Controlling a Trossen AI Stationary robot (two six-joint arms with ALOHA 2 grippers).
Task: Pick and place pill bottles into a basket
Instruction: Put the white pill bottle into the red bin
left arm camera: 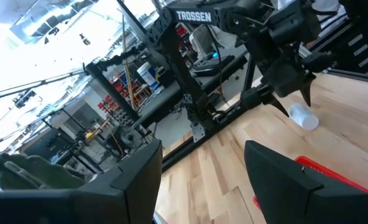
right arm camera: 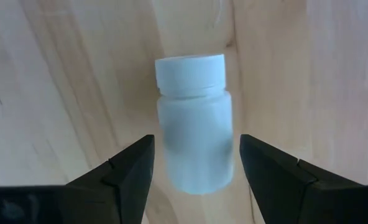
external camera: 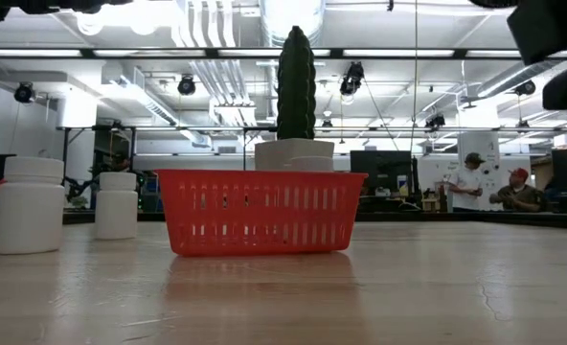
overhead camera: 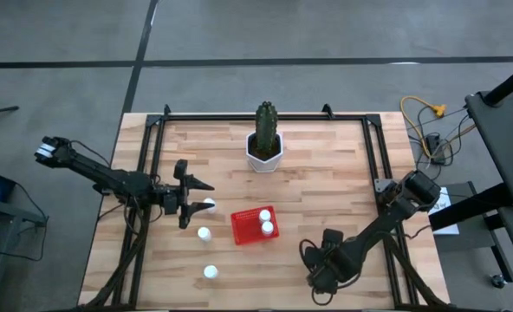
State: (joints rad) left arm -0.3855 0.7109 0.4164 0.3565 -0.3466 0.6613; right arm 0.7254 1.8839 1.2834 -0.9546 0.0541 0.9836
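1. Progress: about a third done, I judge; two pill bottles [overhead camera: 266, 221] sit in the red basket [overhead camera: 243, 227] at mid-table; four are left.
2. Three bottles [overhead camera: 204, 233] stand between basket and the table's [overhead camera: 326, 173] left edge; the left gripper [left arm camera: 201, 149] hangs well above them, fingers spread, empty.
3. Towards the right edge, the right gripper [right arm camera: 196, 143] straddles a fourth bottle [right arm camera: 193, 124], fingers apart, not yet clamped.

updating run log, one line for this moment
left pincer open, high above table | right pincer open around lying bottle | basket holds two bottles
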